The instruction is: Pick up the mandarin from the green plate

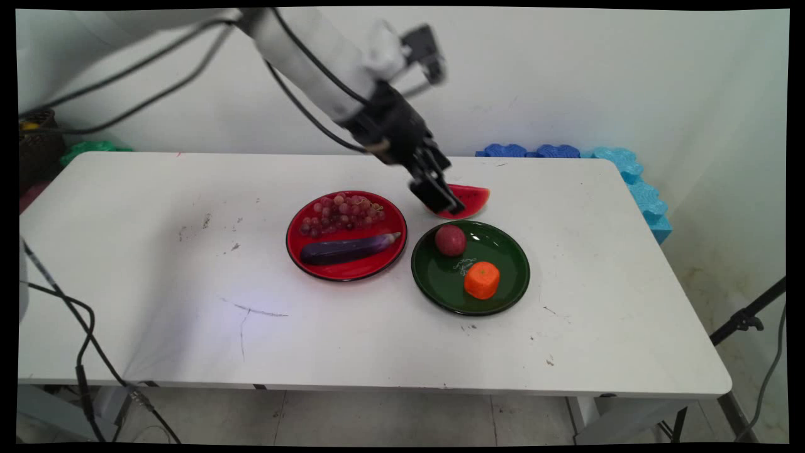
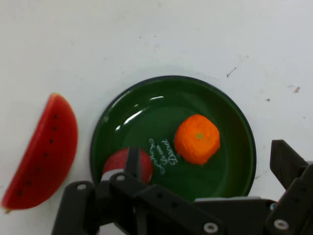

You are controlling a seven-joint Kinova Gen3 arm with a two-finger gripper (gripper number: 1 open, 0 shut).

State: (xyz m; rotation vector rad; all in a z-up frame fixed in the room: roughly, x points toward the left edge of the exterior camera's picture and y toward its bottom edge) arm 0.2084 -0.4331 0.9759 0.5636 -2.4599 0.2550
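Tool (image 1: 438, 198) open above watermelon slice (image 1: 468, 200), green plate (image 1: 503, 251) near.

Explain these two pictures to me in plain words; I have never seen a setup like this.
The white machine is a robot arm with a black two-fingered hand. The wide picture comes from a fixed camera looking down across a white table. The close picture comes from a camera mounted on the hand itself, so the black parts along its bottom edge are the hand's own linkage and fingers.

On the table, a red plate holds grapes and an eggplant. A green plate holds a red fruit and an orange. A watermelon slice lies on the bare table behind the green plate.

The hand is open, holds nothing, and hovers by the watermelon slice and the green plate's edge.
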